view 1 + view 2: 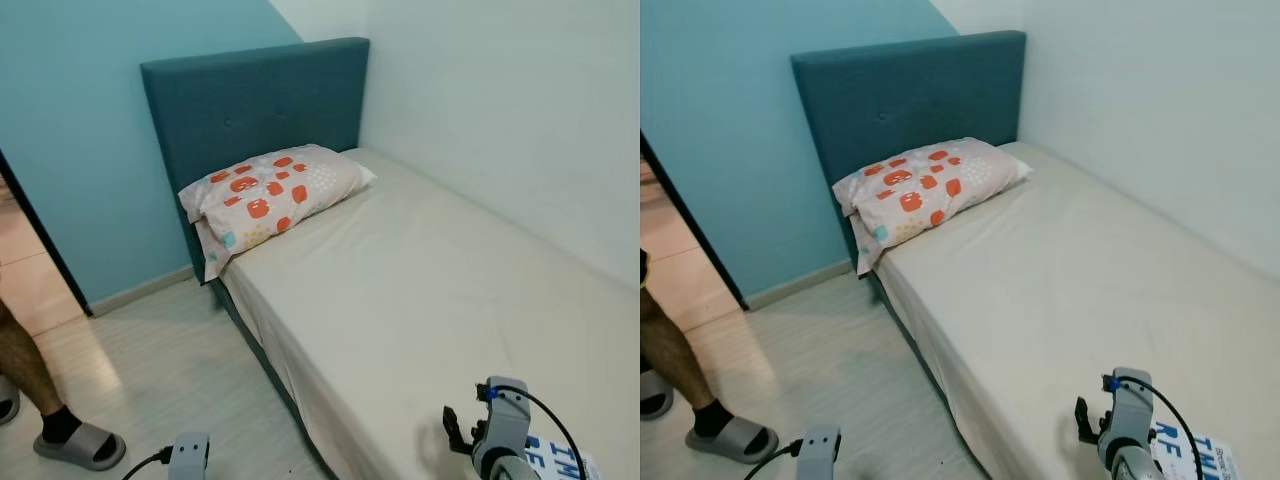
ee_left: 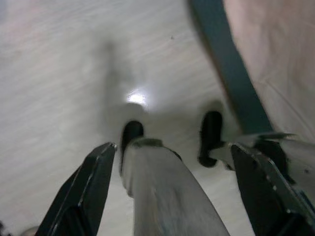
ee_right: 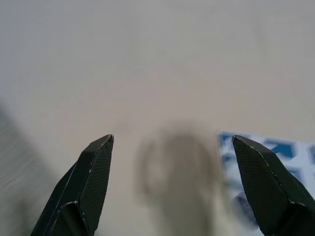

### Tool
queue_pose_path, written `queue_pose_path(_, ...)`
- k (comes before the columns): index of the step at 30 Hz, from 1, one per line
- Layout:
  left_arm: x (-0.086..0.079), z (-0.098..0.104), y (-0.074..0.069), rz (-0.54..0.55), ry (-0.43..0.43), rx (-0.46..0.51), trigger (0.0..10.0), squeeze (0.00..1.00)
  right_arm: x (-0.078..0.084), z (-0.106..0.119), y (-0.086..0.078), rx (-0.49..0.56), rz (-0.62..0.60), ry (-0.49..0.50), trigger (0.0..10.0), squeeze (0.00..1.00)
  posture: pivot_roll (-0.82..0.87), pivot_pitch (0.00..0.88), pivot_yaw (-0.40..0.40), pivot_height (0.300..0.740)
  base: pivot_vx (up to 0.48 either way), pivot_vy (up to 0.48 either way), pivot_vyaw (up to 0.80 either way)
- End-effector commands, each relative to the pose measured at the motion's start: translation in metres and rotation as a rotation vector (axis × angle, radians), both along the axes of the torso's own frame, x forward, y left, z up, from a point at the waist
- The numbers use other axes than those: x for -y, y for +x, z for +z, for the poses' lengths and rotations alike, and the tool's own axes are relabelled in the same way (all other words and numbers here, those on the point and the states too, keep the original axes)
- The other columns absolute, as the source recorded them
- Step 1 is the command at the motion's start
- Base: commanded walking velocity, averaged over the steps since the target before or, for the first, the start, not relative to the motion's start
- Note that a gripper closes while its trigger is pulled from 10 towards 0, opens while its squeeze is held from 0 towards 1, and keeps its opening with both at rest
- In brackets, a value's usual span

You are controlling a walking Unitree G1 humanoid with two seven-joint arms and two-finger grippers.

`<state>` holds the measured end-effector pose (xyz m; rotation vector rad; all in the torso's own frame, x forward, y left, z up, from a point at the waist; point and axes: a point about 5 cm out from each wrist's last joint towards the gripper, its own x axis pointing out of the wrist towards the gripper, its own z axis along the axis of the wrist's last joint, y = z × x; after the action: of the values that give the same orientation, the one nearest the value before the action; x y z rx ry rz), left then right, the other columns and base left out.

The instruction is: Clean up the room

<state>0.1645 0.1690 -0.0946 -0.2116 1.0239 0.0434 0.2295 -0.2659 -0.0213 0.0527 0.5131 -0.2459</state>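
A single bed (image 1: 430, 290) with a beige sheet and a teal headboard (image 1: 255, 100) stands against the white wall. A pillow (image 1: 272, 192) with orange prints lies at its head. A white item with blue print (image 1: 562, 460) lies flat on the sheet at the near right. My right gripper (image 3: 172, 187) hovers open just above the sheet, and the printed item (image 3: 275, 167) lies beside one fingertip. My left gripper (image 2: 172, 187) hangs open over the pale floor beside the bed, with my own leg and feet below it.
A person's leg in a black sock and grey slipper (image 1: 80, 443) stands on the floor at the near left. A doorway (image 1: 25, 260) opens at the left beside the blue wall. The bed's teal base (image 2: 224, 69) runs close to my left arm (image 1: 188, 452).
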Motion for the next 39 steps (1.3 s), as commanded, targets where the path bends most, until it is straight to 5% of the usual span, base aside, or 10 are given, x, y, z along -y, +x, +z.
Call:
queue_pose_path(1, -0.001, 0.002, 0.003, 0.008, -0.005, 0.013, 10.0, 0.0, 0.004, -0.001, -0.003, -0.015, -0.02, -0.014, 10.0, 0.0, -0.06, 0.0, -0.027, 0.74, 0.0, 0.0, 0.0)
queue_pose_path(11, -0.002, 0.002, 0.004, 0.005, 0.014, 0.011, 10.0, 0.0, 0.008, -0.005, -0.006, -0.066, -0.066, -0.01, 10.0, 0.0, -0.06, 0.0, -0.028, 0.74, 0.0, 0.0, 0.0)
queue_pose_path(14, -0.004, 0.005, 0.01, 0.035, 0.022, 0.044, 10.0, 0.0, 0.02, -0.013, -0.018, -0.148, -0.177, 0.006, 10.0, 0.0, -0.06, 0.0, -0.028, 0.73, 0.0, 0.0, 0.0)
queue_pose_path(17, -0.022, 0.022, 0.035, 0.026, 0.019, 0.201, 10.0, 0.0, 0.037, -0.02, -0.038, -0.188, -0.366, 0.066, 10.0, 0.0, -0.06, 0.0, -0.03, 0.71, 0.0, 0.0, 0.0)
queue_pose_path(21, -0.054, 0.033, 0.04, -0.003, 0.066, 0.276, 10.0, 0.0, 0.043, -0.022, -0.047, -0.187, -0.467, 0.125, 10.0, 0.0, -0.06, 0.005, -0.029, 0.695, 0.0, 0.0, 0.0)
queue_pose_path(25, -0.085, 0.059, 0.06, -0.012, 0.14, 0.426, 10.0, 0.0, 0.045, -0.026, -0.054, -0.148, -0.567, 0.243, 10.0, 0.0, -0.06, 0.018, -0.022, 0.68, 0.0, 0.0, 0.0)
queue_pose_path(30, -0.1, 0.09, 0.091, 0.08, 0.18, 0.586, 10.0, 0.0, 0.047, -0.025, -0.055, -0.046, -0.702, 0.402, 10.0, 0.0, -0.05, 0.029, -0.007, 0.655, 0.0, 0.0, 0.0)
queue_pose_path(39, -0.093, 0.097, 0.1, 0.098, 0.158, 0.648, 10.0, 0.0, 0.053, -0.022, -0.053, 0.003, -0.804, 0.458, 10.0, 0.0, -0.03, 0.052, 0.0, 0.62, 0.0, 0.0, 0.0)
